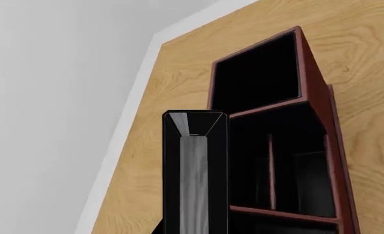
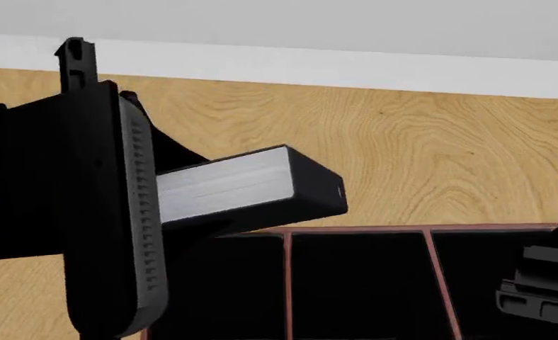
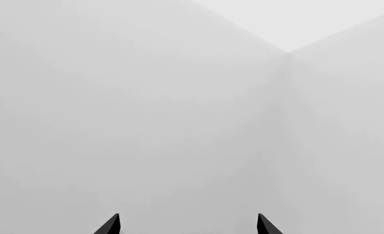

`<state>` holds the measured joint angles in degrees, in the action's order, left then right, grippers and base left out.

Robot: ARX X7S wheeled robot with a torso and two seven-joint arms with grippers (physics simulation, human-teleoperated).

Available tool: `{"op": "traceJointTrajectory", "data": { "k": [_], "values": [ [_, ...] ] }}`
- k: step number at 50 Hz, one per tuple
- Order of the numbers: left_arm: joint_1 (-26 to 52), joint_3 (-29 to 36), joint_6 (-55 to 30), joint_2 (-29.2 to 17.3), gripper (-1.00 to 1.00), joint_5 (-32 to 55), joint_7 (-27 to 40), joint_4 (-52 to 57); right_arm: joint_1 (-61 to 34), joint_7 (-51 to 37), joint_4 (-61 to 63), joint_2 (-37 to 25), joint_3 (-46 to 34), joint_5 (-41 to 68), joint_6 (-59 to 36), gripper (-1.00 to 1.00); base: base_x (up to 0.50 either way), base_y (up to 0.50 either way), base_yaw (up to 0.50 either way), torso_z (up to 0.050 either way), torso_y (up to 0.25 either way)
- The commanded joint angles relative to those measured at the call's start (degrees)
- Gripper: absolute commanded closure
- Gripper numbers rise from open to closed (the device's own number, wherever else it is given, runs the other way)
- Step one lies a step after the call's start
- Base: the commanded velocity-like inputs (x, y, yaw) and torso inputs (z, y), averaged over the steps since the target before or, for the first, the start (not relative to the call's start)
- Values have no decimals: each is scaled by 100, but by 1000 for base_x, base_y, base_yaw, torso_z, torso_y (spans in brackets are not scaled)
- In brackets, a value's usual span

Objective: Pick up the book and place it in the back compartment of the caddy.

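My left gripper (image 2: 151, 205) is shut on the book (image 2: 231, 185), a thick black book with grey page edges. It holds the book in the air, sticking out to the right over the far left edge of the caddy (image 2: 355, 230). In the left wrist view the book (image 1: 195, 170) shows edge-on, beside the caddy (image 1: 316, 83), whose black cells have a reddish-brown rim and dividers. My right gripper (image 2: 544, 297) hangs at the lower right over the caddy. In the right wrist view it (image 3: 188, 224) is open and empty, with a blank wall behind it.
The caddy stands on a light wooden table (image 2: 430, 156) that runs back to a white wall (image 2: 355, 67). The table's edge shows at the left in the left wrist view (image 1: 124, 161). My left arm fills the left side of the head view.
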<state>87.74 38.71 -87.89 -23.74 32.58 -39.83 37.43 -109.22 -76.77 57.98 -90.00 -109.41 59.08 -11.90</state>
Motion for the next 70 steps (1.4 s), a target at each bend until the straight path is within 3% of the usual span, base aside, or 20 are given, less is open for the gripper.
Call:
{"op": "traceJointTrajectory", "data": {
  "k": [1, 10, 23, 31, 34, 41, 49, 57, 70],
  "values": [
    [598, -65, -196, 133, 100, 1477, 1337, -189, 209, -97, -29, 0, -130, -218, 182, -100, 0, 0, 0, 0, 0],
    [1233, 595, -71, 417, 100, 1818, 1669, -891, -1, -28, 200, 0, 130, -65, -134, -100, 0, 0, 0, 0, 1],
    [2005, 1094, -2, 966, 100, 2169, 1349, -1889, -77, 232, 201, 0, 282, -120, -336, -100, 0, 0, 0, 1, 1],
    [2306, 859, -89, 1345, 100, 2595, 1291, -2641, 353, -93, 201, 0, -102, -701, 67, -100, 0, 0, 0, 0, 1],
    [2434, 1061, 40, 1426, 100, 2473, 1223, -2952, 466, -178, 201, 0, -199, -844, 183, -100, 0, 0, 0, 0, 3],
    [2601, 652, 21, 1812, 100, 2466, 1640, -3710, 622, -300, 201, 0, -322, -1054, 347, -100, 0, 0, 0, 0, 1],
    [2720, 889, -27, 1999, 100, 2526, 1780, -4038, 653, -295, 201, 0, -317, -1054, 390, -100, 0, 0, 0, 1, 0],
    [2705, 1487, -21, 1868, 100, 2646, 1698, -3783, 643, -305, 200, 0, -269, -968, 380, -100, 0, 0, 0, 0, 1],
    [2573, 1658, 21, 1702, 100, 3298, 1817, -3500, 876, -496, 195, 0, -449, -1237, 578, -100, 0, 0, 0, 0, 2]
  ]
}}
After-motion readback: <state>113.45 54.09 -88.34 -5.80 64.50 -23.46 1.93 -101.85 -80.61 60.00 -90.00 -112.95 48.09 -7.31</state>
